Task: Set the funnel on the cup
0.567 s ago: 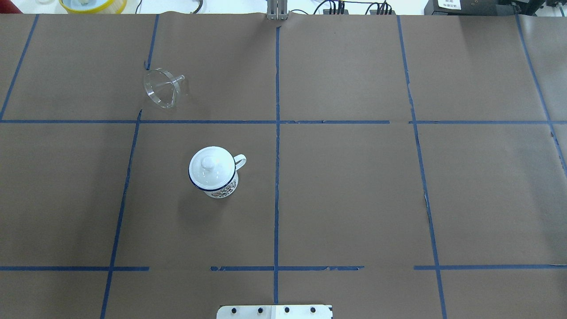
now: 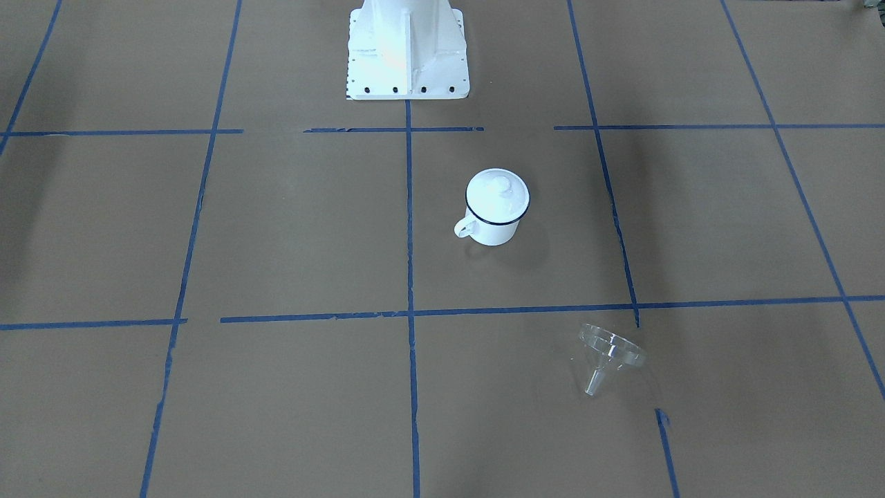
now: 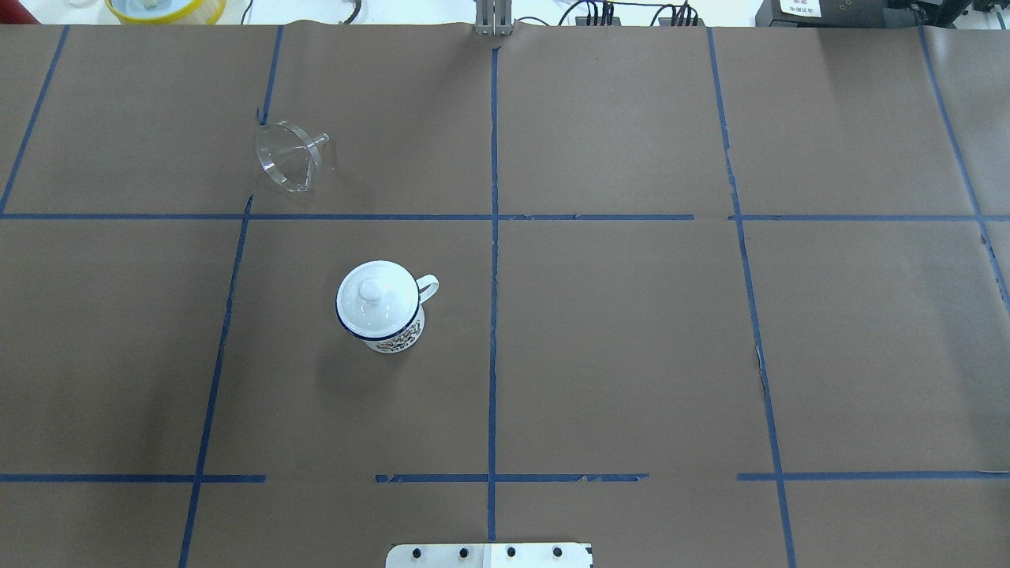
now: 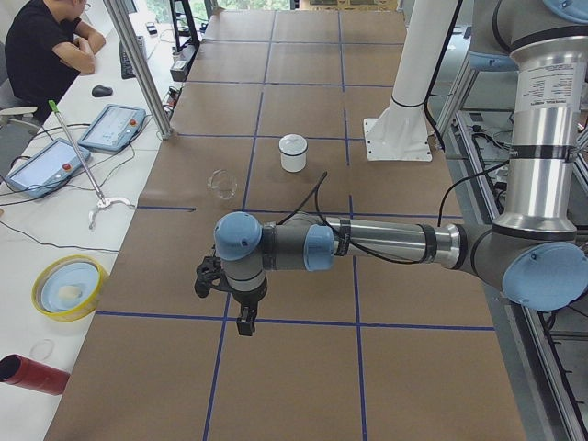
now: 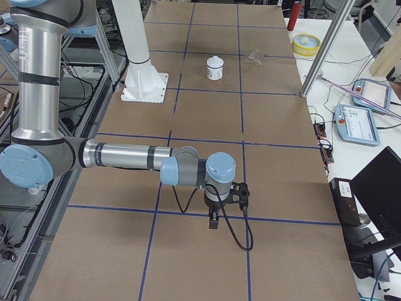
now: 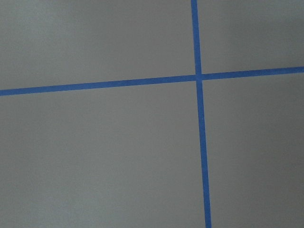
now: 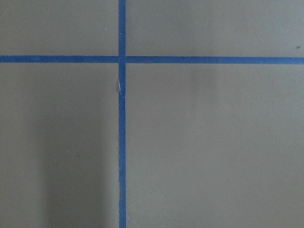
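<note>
Evidently at the start: the funnel lies tipped, upper left overhead, well apart from the cup wearing its lid. Left claw and right claw: cannot tell whether apart. The lid likely comes off first.

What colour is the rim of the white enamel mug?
Dark blue. The mug shows its rim best in the exterior front-facing view.

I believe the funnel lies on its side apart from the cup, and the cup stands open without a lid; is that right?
Not quite: the lid sits on the cup, as the overhead view shows. The funnel does lie apart.
</note>
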Robot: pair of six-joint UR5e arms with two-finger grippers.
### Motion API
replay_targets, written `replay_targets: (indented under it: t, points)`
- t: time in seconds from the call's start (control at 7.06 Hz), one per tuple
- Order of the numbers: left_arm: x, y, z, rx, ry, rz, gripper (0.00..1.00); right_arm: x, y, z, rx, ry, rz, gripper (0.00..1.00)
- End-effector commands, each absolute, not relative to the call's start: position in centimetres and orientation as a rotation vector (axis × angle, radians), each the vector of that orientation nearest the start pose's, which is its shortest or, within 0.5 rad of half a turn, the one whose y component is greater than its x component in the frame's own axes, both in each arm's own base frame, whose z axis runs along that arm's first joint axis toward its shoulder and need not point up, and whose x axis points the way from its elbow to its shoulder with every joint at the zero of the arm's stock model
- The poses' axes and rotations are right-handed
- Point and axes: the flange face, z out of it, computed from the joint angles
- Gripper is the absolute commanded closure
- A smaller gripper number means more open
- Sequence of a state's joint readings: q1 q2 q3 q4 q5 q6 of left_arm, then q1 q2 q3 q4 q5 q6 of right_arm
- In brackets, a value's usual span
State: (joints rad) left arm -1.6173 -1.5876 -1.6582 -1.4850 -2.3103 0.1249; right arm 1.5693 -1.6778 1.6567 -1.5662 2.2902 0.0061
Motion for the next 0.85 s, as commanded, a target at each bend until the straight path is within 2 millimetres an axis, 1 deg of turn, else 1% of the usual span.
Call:
replay_targets:
  t: [0.0, 0.14, 0.28, 0.42, 0.57, 0.71]
  points:
    - [-5.9, -52.6, 53.8, 0.157, 0.737, 0.079, 0.00, 6.7, -44.5, 67.0, -0.019, -0.719, 0.010, 0.00]
    - [-2.4, -53.4, 48.2, 0.200, 0.757, 0.091, 0.00, 6.7, -44.6, 66.9, -0.017, -0.719, 0.010, 0.00]
    - [0.4, -54.2, 43.5, 0.235, 0.776, 0.099, 0.00, 6.7, -44.5, 67.0, -0.019, -0.719, 0.010, 0.00]
    - [5.8, -55.5, 37.9, 0.255, 0.809, 0.122, 0.00, 6.7, -44.5, 67.0, -0.019, -0.719, 0.010, 0.00]
    - [10.1, -55.1, 34.5, 0.232, 0.844, 0.102, 0.00, 6.7, -44.5, 67.0, -0.019, -0.719, 0.010, 0.00]
    - [14.7, -54.8, 30.3, 0.226, 0.871, 0.127, 0.00, 6.7, -44.5, 67.0, -0.019, -0.719, 0.010, 0.00]
